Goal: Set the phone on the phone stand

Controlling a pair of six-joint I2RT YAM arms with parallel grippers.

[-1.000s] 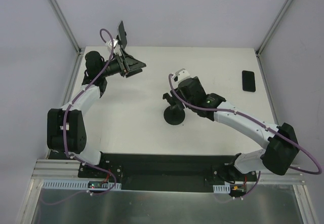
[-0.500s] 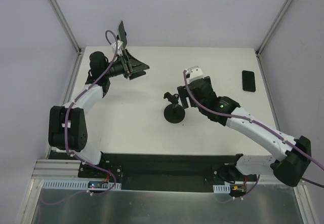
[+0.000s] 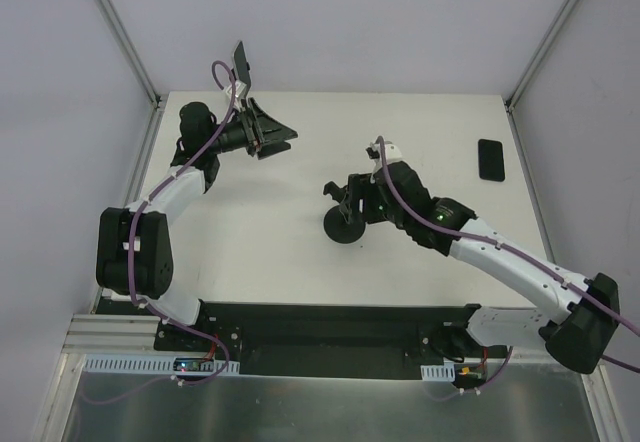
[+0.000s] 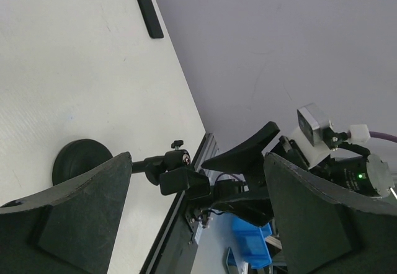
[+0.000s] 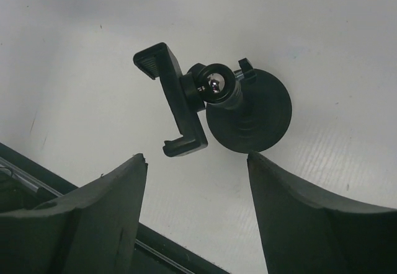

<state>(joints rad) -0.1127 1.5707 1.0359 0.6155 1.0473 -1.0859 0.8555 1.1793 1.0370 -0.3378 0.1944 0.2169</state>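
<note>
The black phone (image 3: 490, 159) lies flat near the table's far right edge; it also shows in the left wrist view (image 4: 147, 1). The black phone stand (image 3: 343, 224), a round base with a clamp on a ball joint, stands mid-table. My right gripper (image 3: 356, 198) is open and empty, just right of and above the stand. In the right wrist view the stand (image 5: 248, 111) and its clamp (image 5: 177, 103) sit just beyond the open right gripper (image 5: 196, 157). My left gripper (image 3: 275, 137) is open and empty, raised at the far left. The left gripper (image 4: 197, 157) looks across at the stand (image 4: 77, 159).
The white table (image 3: 260, 232) is fenced by metal frame posts (image 3: 120, 32) at its far corners. A black mounting plate (image 3: 320, 327) runs along the near edge. A blue bin (image 4: 304, 249) shows beyond the table in the left wrist view.
My right gripper has moved slightly left towards the stand and risen a little. My left gripper has shifted slightly right. Phone and stand have not moved.
</note>
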